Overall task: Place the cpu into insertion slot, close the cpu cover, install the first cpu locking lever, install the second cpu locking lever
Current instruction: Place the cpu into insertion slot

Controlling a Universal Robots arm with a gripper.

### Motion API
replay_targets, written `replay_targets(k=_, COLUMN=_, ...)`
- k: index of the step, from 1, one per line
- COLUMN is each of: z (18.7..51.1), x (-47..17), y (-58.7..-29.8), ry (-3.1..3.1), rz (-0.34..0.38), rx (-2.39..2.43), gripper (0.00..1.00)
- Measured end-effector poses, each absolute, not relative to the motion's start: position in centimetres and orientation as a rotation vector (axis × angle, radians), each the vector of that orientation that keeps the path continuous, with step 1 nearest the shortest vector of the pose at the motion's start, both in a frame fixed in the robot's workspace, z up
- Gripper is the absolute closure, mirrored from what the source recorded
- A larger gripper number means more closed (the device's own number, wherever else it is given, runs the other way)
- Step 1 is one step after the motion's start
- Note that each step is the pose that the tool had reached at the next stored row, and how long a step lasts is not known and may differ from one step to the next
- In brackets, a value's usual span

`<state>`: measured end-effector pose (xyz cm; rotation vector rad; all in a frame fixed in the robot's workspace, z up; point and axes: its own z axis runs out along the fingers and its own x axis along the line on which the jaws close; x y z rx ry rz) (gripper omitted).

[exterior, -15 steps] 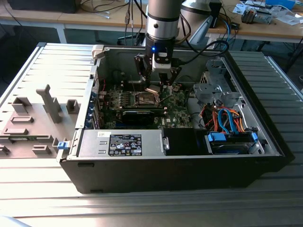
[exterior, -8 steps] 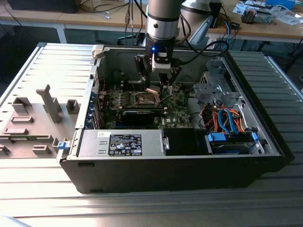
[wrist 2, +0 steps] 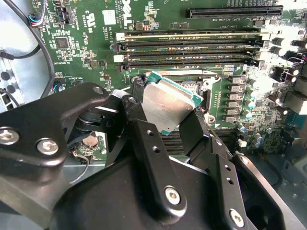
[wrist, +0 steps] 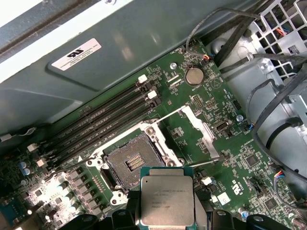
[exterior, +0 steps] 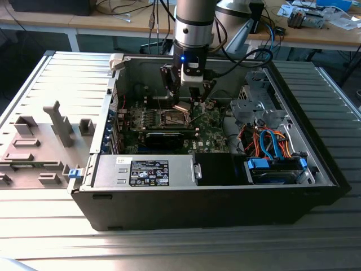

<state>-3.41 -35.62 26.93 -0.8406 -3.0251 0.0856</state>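
Wooden desks strewn with cables and small parts line the far side of the room, and nearer stands a grey ribbed desk [exterior: 169, 248] that carries an open computer case [exterior: 214, 197] lying on its side. On the exterior view's left, the removed side panel [exterior: 51, 130] lies flat just beside the case. Inside the case, a silver power supply [exterior: 144, 169] sits along the near wall, with orange and blue cables [exterior: 271, 141] to the exterior view's right. The green motherboard [exterior: 169, 127] fills the far part.

The arm [exterior: 194, 22] reaches down from above into the case. Its claw [exterior: 189, 99] hangs over the middle of the motherboard, pinching the cpu [exterior: 181, 107] between its two black fingers [wrist 2: 136, 103], one on each of two opposite edges. The second wrist view shows the silver face of the chip tilted, with its green edge exposed and the four long memory slots [wrist 2: 192, 48] beyond it.

In the first wrist view the insertion slot [wrist: 134, 163] lies open with its dark centre and silver rim bare. The cpu is held above the board just beside the slot, apart from it and not seated. The cpu cover [wrist: 201, 132] stands swung open on the side of the slot away from the memory slots. A round coin battery [wrist: 194, 75] sits on the board farther out on that same side.
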Motion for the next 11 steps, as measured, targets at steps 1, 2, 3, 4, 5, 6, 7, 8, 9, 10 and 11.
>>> replay_targets(k=1, z=26.93, x=-3.41, y=-35.63, ry=-3.025, rz=0.086, rx=-0.842, gripper=0.46)
replay_targets(k=2, z=26.93, x=-3.41, y=-35.62, ry=-3.024, rz=0.086, rx=-0.843, gripper=0.46)
replay_targets(k=3, z=26.93, x=-3.41, y=-35.62, ry=-3.024, rz=0.086, rx=-0.846, gripper=0.46)
replay_targets(k=4, z=26.93, x=-3.41, y=-35.62, ry=-3.023, rz=0.087, rx=-0.848, gripper=0.46)
replay_targets(k=5, z=26.93, x=-3.41, y=-35.62, ry=-3.023, rz=0.087, rx=-0.850, gripper=0.46)
replay_targets(k=6, z=26.92, x=-3.41, y=-35.63, ry=-3.022, rz=0.087, rx=-0.852, gripper=0.46)
replay_targets(k=7, z=26.92, x=-3.41, y=-35.62, ry=-3.021, rz=0.087, rx=-0.856, gripper=0.46)
replay_targets(k=8, z=26.92, x=-3.42, y=-35.63, ry=-3.020, rz=0.087, rx=-0.859, gripper=0.46)
replay_targets(k=9, z=26.92, x=-3.42, y=-35.62, ry=-3.019, rz=0.087, rx=-0.862, gripper=0.46)
replay_targets(k=10, z=26.91, x=-3.41, y=-35.62, ry=-3.018, rz=0.087, rx=-0.866, gripper=0.46)
replay_targets(k=11, z=26.91, x=-3.41, y=-35.63, ry=-3.016, rz=0.087, rx=-0.871, gripper=0.46)
